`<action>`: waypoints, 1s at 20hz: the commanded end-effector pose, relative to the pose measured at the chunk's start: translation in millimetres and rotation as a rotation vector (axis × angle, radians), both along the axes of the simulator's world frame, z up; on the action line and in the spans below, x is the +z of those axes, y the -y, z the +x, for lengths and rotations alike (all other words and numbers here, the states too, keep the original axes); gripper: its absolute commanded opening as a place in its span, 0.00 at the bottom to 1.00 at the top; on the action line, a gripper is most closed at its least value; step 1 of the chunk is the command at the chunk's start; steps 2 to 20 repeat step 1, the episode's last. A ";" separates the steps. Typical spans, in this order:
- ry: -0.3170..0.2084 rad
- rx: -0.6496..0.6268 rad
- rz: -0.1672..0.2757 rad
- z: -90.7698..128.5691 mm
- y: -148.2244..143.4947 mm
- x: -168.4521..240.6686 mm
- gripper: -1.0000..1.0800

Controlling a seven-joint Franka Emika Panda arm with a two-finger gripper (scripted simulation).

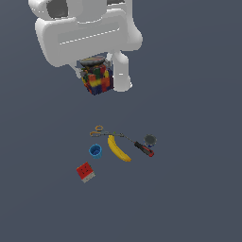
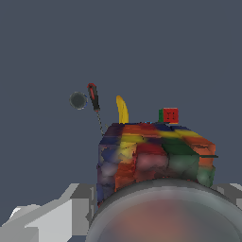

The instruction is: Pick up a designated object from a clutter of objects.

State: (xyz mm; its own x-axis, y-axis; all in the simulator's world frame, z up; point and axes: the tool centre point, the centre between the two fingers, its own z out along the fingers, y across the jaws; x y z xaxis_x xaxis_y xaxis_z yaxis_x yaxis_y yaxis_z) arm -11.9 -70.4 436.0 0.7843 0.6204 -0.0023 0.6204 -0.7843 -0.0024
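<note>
Multicoloured cube (image 1: 97,80) hangs clamped in my end effector (image 1: 100,79), closed on it, high above the tabletop (image 1: 198,189); banana (image 1: 118,148), blue cup (image 1: 95,151) and red cube (image 1: 85,171) lie well below; a weak side grip could let it slip

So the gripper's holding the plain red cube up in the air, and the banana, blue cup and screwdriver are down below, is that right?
Not quite. In the exterior view the gripper holds the multicoloured cube; the plain red cube lies below with the banana, blue cup and screwdriver.
</note>
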 end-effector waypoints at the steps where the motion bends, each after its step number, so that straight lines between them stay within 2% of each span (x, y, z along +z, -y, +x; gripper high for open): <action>1: 0.003 0.000 0.000 0.8 0.4 3.2 0.00; 20: 0.003 0.000 0.000 0.8 0.4 3.2 0.00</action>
